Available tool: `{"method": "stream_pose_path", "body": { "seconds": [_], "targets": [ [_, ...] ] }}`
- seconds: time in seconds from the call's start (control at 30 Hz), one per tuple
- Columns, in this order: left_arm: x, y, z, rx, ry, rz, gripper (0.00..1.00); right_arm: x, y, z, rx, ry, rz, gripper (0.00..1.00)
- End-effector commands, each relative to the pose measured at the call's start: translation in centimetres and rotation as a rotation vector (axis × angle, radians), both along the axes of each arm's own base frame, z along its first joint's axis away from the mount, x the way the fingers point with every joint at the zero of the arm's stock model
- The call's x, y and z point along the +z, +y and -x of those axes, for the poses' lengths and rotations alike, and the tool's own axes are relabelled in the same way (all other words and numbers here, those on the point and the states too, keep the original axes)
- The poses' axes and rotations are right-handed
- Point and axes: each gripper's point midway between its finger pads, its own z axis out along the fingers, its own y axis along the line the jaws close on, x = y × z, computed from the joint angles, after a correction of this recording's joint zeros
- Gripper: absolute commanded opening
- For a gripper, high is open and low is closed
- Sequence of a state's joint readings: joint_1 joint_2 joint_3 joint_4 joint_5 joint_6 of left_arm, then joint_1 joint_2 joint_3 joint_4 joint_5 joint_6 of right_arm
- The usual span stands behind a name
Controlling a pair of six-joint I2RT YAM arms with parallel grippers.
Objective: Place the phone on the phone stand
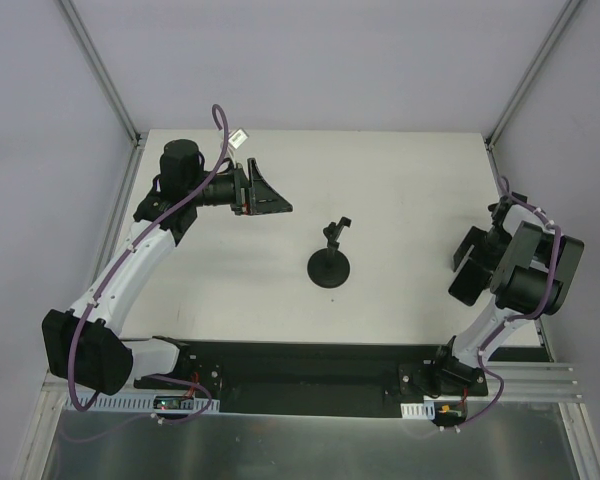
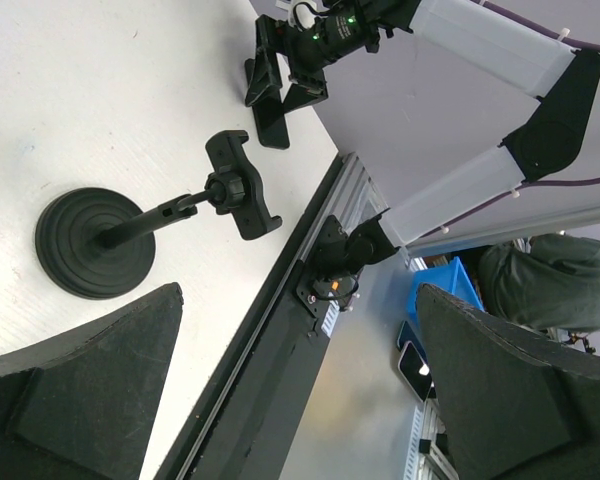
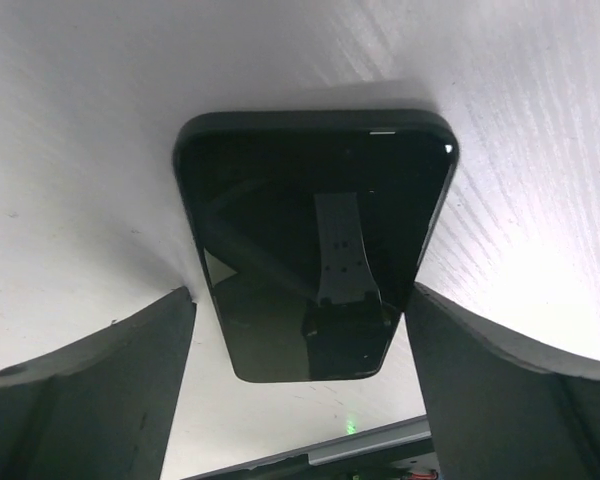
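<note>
The phone [image 3: 310, 240], a thin black slab with a glossy face, lies on the white table at the right side. My right gripper [image 3: 300, 300] is open and straddles its near end, with the jaws close to both long edges. In the top view the right gripper [image 1: 468, 268] partly covers the phone. The phone stand [image 1: 330, 270] is at mid-table, with a round base, a tilted stem and an empty clamp [image 2: 242, 185] on top. My left gripper [image 1: 272, 190] is open and empty. It hangs above the table left of the stand and points towards it.
A black rail [image 1: 300, 365] runs along the table's near edge, with a metal shelf below it. Aluminium frame posts stand at the back corners. Off the table, the left wrist view shows a blue bin [image 2: 450, 290] and a seated person [image 2: 550, 290].
</note>
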State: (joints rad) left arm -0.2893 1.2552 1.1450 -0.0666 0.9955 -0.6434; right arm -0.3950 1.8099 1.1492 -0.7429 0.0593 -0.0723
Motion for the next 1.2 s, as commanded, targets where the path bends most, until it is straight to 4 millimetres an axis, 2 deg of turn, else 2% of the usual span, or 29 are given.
{"method": "stream_pose_path", "body": {
  "seconds": [0.0, 0.07, 0.17, 0.2, 0.27, 0.6, 0.63, 0.87, 1.07, 1.17],
  "targets": [
    [0.3, -0.5, 0.7, -0.047, -0.02, 0.011, 0.99, -0.8, 0.4, 0.5, 0.015, 0.007, -0.025, 0.79],
    [0.3, -0.5, 0.8, -0.046, -0.022, 0.013, 0.99, -0.9, 0.8, 0.6, 0.022, 0.0, -0.043, 0.72],
    [0.3, -0.5, 0.7, -0.046, -0.026, 0.011, 0.99, -0.6, 1.5, 0.0, 0.033, -0.042, -0.081, 0.58],
    [0.3, -0.5, 0.7, -0.046, -0.028, 0.011, 0.99, -0.3, 1.8, -0.3, 0.039, -0.058, -0.096, 0.48],
    [0.1, -0.5, 0.6, -0.043, -0.022, 0.008, 0.99, -0.1, 2.2, -0.4, 0.048, -0.07, -0.109, 0.35],
    [-0.4, -0.5, 0.3, -0.038, -0.021, 0.0, 0.99, 2.6, 2.9, -1.9, 0.057, -0.256, -0.076, 0.01],
    [-0.5, -0.5, 0.2, -0.036, -0.02, -0.002, 0.99, 2.3, 3.2, -1.5, 0.055, -0.256, -0.087, 0.01],
    [-1.0, -0.5, -0.2, -0.027, -0.019, -0.014, 0.99, 2.3, 4.4, -2.3, 0.081, -0.357, -0.096, 0.01],
    [-1.4, -0.5, -0.6, -0.017, -0.023, -0.024, 0.99, 3.4, 6.4, -3.8, 0.179, -0.486, -0.063, 0.01],
    [-1.6, -0.4, -0.7, -0.008, -0.033, -0.033, 0.99, 3.7, 6.8, -3.8, 0.193, -0.526, -0.046, 0.01]
  ]
}}
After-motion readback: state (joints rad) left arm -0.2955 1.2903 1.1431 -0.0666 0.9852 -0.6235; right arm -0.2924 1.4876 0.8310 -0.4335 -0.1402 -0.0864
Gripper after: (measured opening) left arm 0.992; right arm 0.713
